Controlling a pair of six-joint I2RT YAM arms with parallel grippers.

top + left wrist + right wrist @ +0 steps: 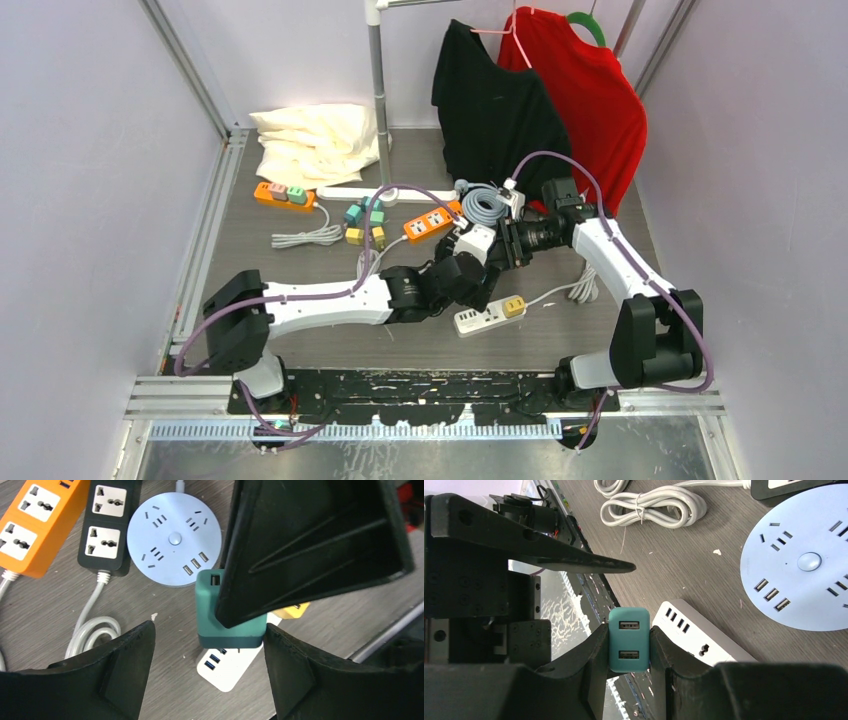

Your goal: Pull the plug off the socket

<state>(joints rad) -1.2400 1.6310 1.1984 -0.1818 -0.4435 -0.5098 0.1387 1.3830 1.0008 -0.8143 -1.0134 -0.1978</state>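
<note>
The teal two-port USB plug [628, 640] is clamped between my right gripper's fingers [594, 650]; the right gripper [502, 250] is shut on it. In the left wrist view the plug [210, 615] hangs just above the end of the white power strip [227, 672], with the strip's USB ports showing beneath it. A yellow plug [295, 611] sits in the same strip [487, 315]. My left gripper [209, 628] is open, its jaws wide apart on either side of the plug and holding nothing. The strip also shows in the right wrist view [704, 640].
A round pale-blue socket hub [174, 539], a black strip [107, 525] and an orange strip [35, 520] lie just beyond. A coiled white cable [95, 630] lies left. At the back are another orange strip [283, 193], pillows [315, 140] and hanging shirts [540, 110].
</note>
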